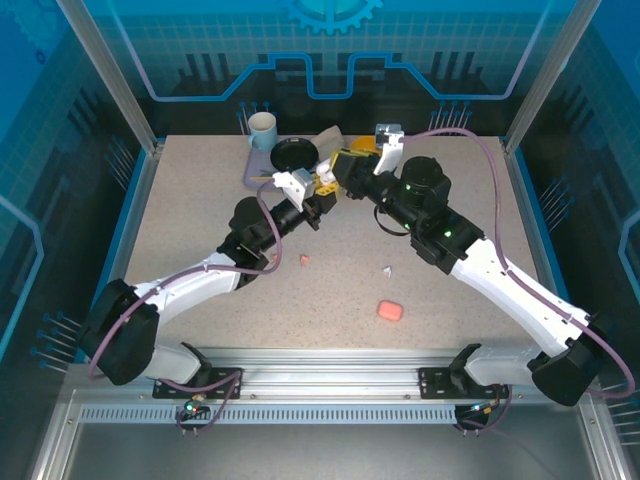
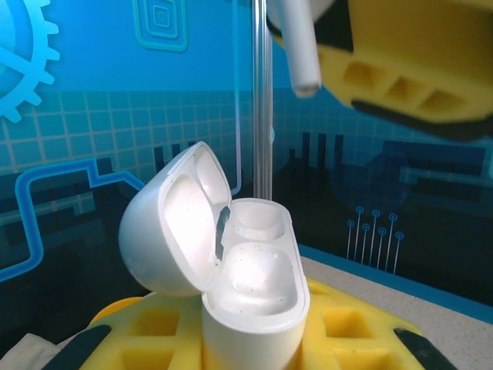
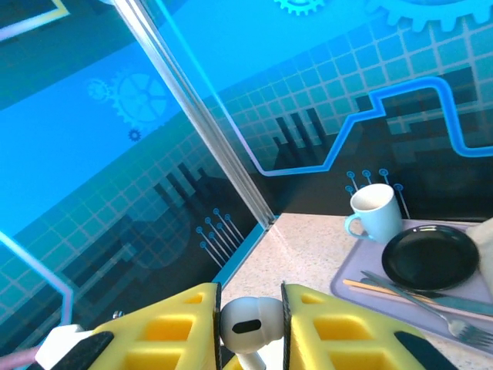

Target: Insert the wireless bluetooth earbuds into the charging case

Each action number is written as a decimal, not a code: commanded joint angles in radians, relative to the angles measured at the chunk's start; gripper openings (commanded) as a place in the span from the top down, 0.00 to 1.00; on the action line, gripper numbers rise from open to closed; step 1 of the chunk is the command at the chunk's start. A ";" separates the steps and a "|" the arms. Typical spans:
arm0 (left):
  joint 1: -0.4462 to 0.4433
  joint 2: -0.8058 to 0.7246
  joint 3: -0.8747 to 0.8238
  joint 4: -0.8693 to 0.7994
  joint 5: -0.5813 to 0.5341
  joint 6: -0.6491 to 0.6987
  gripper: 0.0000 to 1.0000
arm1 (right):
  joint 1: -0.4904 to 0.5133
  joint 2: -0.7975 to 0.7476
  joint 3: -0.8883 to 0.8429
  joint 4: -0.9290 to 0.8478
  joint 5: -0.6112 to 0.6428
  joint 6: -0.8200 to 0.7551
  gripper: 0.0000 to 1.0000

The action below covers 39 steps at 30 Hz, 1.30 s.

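My left gripper is shut on a white charging case, held upright with its lid swung open to the left and both wells bare. Just above it hangs a white earbud, with my right gripper shut on it. In the left wrist view the earbud's stem points down toward the case without touching it. From above, the left gripper and right gripper meet over the back middle of the table. A pink earbud and a white earbud lie loose on the table.
A closed pink case lies on the table near the front. A purple tray at the back holds a pale blue cup, a black plate and cutlery. Glass walls and metal posts ring the table.
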 commanded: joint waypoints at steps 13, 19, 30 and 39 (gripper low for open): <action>0.007 0.031 0.071 -0.016 0.016 -0.034 1.00 | 0.021 -0.036 -0.096 0.153 -0.020 0.057 0.76; 0.007 0.033 0.077 -0.015 0.012 -0.034 1.00 | 0.022 -0.020 -0.099 0.169 -0.027 0.070 0.77; 0.007 0.035 0.084 -0.011 0.000 -0.053 1.00 | 0.029 -0.008 -0.126 0.201 0.007 0.068 0.78; 0.006 0.025 0.094 -0.023 0.005 -0.068 1.00 | 0.033 0.014 -0.122 0.222 0.032 0.046 0.79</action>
